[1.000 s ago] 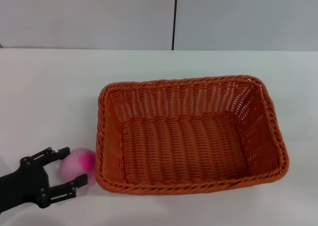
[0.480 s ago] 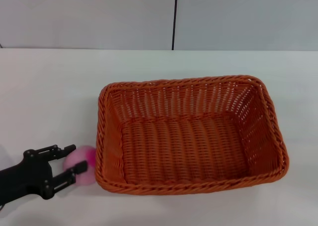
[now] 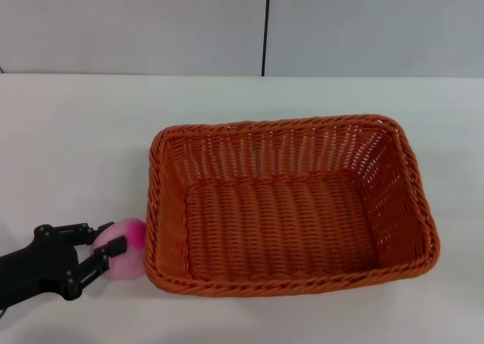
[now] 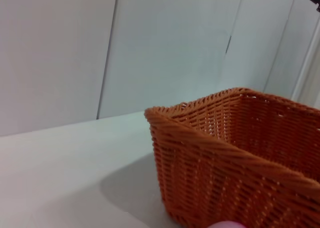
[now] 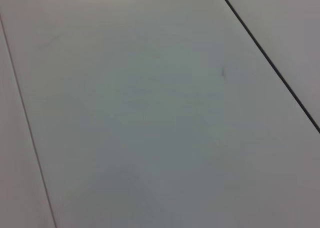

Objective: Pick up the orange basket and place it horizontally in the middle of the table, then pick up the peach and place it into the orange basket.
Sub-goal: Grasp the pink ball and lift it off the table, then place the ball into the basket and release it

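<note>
Near the tabletop's front-left corner, the left gripper [image 3: 104, 247] has its fingers part-closed on either side of the peach [image 3: 125, 246]; the black tips appear to touch the fruit, so it's prob gripped, tho the peach seems to rest on the table [image 3: 76, 132] w/ no lift yet. Peach sits just beside the orange basket [image 3: 291, 204], at the outer wall of its left short end, close to the front-left corner of the rim. Basket lies lengthwise across the middle of the tabletop, open side up, nothing inside. In the left wrist view only a sliver of peach [image 4: 227, 225] shows below the basket wall [image 4: 235, 158].

Right gripper isn't in sight; right wrist cam shows only plain grey panels w/ seams.

Step in hand, as I judge it: finish the grasp & carry the peach in. To do it well: squeeze firm enough that the round fruit doesn't roll out, lift straight up first so it clears the braided rim, then move across over the basket floor & let go low, so it doesn't bounce.

No brand, label or readable writing anywhere on basket, peach, table or wall.
</note>
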Motion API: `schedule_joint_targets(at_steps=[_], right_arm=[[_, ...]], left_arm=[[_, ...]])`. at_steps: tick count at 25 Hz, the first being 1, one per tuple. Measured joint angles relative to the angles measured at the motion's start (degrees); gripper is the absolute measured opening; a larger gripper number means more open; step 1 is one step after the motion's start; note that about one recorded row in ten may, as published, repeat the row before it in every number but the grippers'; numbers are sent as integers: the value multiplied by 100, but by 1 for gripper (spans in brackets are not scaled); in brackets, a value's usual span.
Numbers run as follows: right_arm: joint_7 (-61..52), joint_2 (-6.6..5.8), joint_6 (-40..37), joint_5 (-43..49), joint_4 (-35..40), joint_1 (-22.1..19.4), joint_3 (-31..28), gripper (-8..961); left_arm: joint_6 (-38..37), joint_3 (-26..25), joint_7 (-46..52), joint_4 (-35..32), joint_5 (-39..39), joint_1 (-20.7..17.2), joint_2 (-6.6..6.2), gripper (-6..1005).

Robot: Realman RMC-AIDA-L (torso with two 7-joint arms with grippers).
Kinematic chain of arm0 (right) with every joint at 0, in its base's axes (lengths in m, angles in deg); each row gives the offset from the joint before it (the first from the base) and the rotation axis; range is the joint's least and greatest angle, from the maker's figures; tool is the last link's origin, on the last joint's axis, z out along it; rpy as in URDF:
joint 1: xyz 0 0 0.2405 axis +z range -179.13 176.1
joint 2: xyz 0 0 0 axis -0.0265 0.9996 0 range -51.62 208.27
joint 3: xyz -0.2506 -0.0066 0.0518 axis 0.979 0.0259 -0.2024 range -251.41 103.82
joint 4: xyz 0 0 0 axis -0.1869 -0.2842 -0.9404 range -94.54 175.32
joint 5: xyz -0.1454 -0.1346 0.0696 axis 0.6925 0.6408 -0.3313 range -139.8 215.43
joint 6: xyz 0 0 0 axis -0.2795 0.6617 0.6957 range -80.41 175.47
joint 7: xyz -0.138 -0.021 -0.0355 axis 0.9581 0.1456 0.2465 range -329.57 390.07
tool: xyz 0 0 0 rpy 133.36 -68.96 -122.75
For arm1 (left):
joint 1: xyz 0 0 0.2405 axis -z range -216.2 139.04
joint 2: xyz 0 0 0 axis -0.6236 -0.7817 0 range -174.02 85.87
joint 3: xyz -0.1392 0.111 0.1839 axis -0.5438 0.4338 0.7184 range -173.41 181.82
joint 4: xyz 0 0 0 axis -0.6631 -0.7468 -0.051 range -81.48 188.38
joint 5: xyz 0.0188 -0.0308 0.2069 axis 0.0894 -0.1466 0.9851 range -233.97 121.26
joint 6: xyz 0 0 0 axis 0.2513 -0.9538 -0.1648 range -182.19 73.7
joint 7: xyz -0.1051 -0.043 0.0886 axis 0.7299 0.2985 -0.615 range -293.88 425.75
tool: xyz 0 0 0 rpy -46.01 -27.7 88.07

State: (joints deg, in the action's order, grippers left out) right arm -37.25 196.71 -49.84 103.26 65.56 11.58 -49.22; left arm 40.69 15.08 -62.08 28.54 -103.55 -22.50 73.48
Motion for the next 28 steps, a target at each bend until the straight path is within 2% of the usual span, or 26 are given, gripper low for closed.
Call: schedule_joint_targets(at_steps=[5,6,8,9,10,12,16,18,21,23,27,28], right_arm=[[0,-5,3,-1,-101,13,-12,557],[0,-6,3,-1,-109,14,-14,557],[0,-7,3,-3,-116,15,-19,557],[0,-7,3,-3,-118,16,-21,557],[0,-8,3,-4,-123,16,-21,557],[0,-9,3,-5,-134,17,-17,557],[6,-3,3,-7,-162,20,1,557],[12,1,2,-7,-223,39,6,557],[17,-6,1,-7,-286,57,4,557],[17,-2,-1,-7,-292,59,6,557],[17,8,-9,-7,-304,59,12,557],[18,11,-11,-7,-316,57,13,557]], left_arm=[[148,-329,28,16,0,0,-21,247],[230,-668,56,18,-1,0,-42,241],[230,-668,56,18,-1,0,-42,229],[340,-1048,79,25,-1,0,-74,223],[650,-1854,92,186,-16,0,-168,215],[943,-2333,103,504,-50,9,-286,199],[1411,-2766,228,1142,-209,154,-417,167],[1572,-2793,338,1320,-264,346,-345,152],[1664,-2675,512,1382,-259,724,-105,130],[1579,-2405,562,1452,-246,961,25,115],[1115,-1612,560,1819,-242,1354,66,88],[998,-1482,559,1879,-239,1429,76,123]])
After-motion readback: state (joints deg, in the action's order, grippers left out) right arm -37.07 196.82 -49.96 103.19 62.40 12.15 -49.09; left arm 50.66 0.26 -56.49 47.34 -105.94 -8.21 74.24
